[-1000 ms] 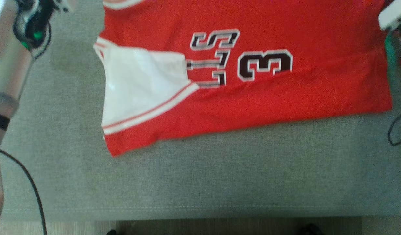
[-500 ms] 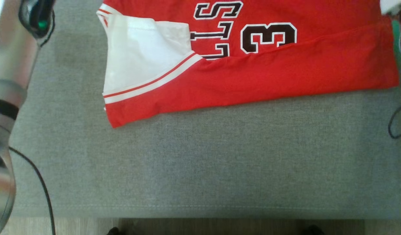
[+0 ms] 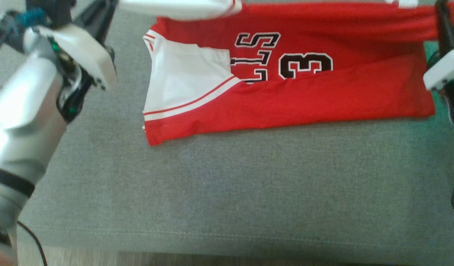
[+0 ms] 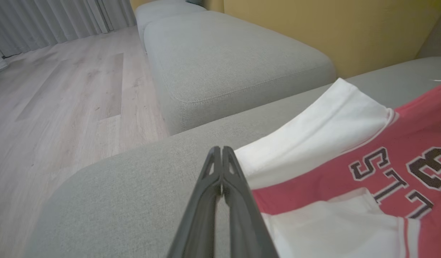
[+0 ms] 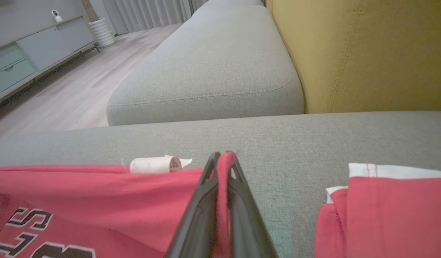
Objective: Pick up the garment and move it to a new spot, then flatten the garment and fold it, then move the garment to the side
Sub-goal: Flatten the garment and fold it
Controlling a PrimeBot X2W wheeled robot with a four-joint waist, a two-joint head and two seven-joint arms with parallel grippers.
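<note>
Floor: a strip of pale wooden floor point(image 3: 83, 258) is seen below the near edge of the seat cushion.
Seat: the grey woven seat cushion point(image 3: 227, 192) is crossed by a stitched seam along its near edge, and its near half is left bare.
Left arm: a silver forearm point(image 3: 24, 111) is seen over the cushion's left edge, with a dark cable point(image 3: 31, 240) below it.
Task item: the garment point(image 3: 323, 99), a red jersey, is spread over the far half of the cushion, with its near edge laid flat.
Markings: a black number 3 point(image 3: 305, 65) outlined in white is seen near the middle, with letters beside it. A white panel point(image 3: 182, 81) edged with a red stripe is found at the left end.
Far edge: this edge is raised off the cushion as a fold, white at the left and red at the right.
Left hand: the fingers of the left gripper point(image 4: 220, 149) are pressed together just beside the white fold. Whether cloth is pinched cannot be told.
Right hand: the right gripper point(image 5: 222, 157) is closed on a pinch of red cloth at the far right corner.
Small item: a small white roll point(image 5: 154, 165) is seen at the garment's far edge.
Backrest: a yellow backrest point(image 5: 367, 53) is seen beyond the cushion's far edge.
Beyond: a second grey cushion point(image 5: 213, 64), grey curtains point(image 4: 44, 21) and a pale sideboard point(image 5: 34, 46) are seen farther off.
</note>
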